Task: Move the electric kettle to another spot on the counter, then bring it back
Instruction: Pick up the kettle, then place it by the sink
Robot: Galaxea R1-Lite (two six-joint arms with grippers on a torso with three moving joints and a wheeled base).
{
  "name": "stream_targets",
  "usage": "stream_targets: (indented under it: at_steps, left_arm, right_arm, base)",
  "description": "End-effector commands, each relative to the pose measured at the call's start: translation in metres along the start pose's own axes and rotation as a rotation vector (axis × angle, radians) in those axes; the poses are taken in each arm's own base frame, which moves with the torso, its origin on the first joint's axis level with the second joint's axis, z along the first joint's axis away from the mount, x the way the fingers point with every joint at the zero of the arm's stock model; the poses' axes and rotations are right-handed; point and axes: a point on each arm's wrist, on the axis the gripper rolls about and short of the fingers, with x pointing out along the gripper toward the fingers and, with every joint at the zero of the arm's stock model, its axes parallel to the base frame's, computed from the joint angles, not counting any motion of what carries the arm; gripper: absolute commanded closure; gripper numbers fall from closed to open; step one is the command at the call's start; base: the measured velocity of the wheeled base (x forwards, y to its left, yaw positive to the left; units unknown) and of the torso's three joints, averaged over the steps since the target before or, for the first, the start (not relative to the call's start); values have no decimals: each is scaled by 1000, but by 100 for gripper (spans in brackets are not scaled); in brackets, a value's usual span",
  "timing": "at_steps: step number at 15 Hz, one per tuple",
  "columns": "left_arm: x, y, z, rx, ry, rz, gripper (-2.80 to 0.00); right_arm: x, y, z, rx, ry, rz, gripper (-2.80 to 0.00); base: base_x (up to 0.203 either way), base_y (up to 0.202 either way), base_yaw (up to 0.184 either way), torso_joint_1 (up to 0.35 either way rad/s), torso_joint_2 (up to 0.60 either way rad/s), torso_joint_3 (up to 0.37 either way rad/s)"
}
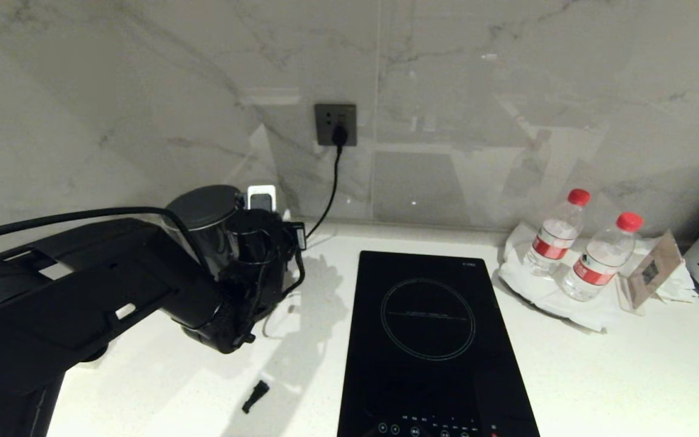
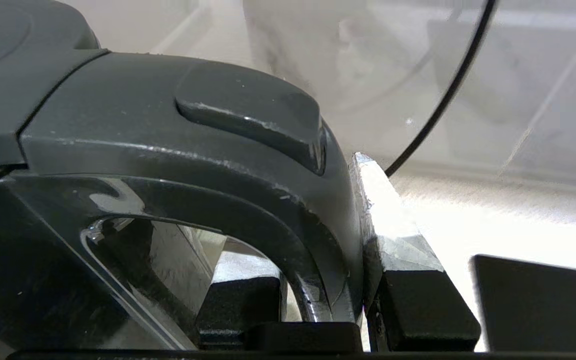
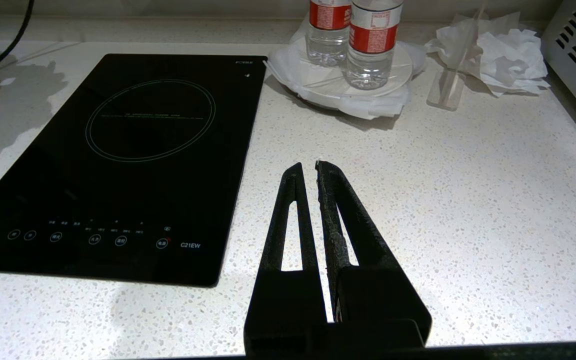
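Electric kettle (image 1: 207, 221) sits at left-centre of the head frame on the white desk (image 1: 598, 376), near the back wall, mostly hidden behind the left arm. Left claw (image 1: 258, 255) is clamped on the kettle's loop handle (image 2: 288, 220); in the left wrist frame one finger (image 2: 408, 280) presses the handle's outer side, the other sits inside the loop. Black cord (image 1: 330, 194) runs from the wall socket (image 1: 335, 124) down toward the kettle. Induction hob (image 1: 428, 340) centre frame, two water bottles (image 1: 559, 237) on a white plate at right. Small black piece (image 1: 255, 396) lies on the desk at lower left. Right claw (image 3: 310, 172) hovers over bare desk beside the hob, fingers pinched together, empty.
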Motion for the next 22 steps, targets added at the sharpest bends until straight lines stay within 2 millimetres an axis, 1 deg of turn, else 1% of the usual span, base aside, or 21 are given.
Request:
stream_targets:
  at_steps: [1, 5, 6, 11, 13, 15, 19, 22]
  left_arm:
    - [-2, 0, 13, -19, -31, 1, 0]
    - [-7, 2, 28, -31, -52, -3, 0]
    - [-11, 2, 33, -32, -54, -5, 0]
    - [-42, 3, 57, -29, -46, -39, 0]
    - [-51, 8, 53, 52, -4, -42, 0]
    - [-57, 10, 56, 58, -23, -54, 0]
    - [-71, 15, 56, 63, -1, -68, 0]
    - [-97, 25, 65, 64, 7, -89, 0]
  right_arm:
    - [0, 0, 0, 0, 1, 1, 0]
    - [0, 0, 0, 0, 1, 1, 0]
    - [0, 0, 0, -1, 0, 1, 0]
    - [0, 0, 0, 0, 1, 1, 0]
    - [0, 0, 0, 0, 1, 1, 0]
    - [0, 0, 0, 0, 1, 1, 0]
    - [0, 0, 0, 0, 1, 1, 0]
    - [0, 0, 0, 0, 0, 1, 0]
  base:
    - [0, 0, 0, 0, 0, 0]
    - [0, 0, 0, 0, 0, 0]
    - [0, 0, 0, 0, 0, 0]
    - [0, 0, 0, 0, 0, 0]
    - [0, 0, 0, 0, 0, 0]
    - [0, 0, 0, 0, 0, 0]
    - [0, 0, 0, 0, 0, 0]
    - [0, 0, 0, 0, 0, 0]
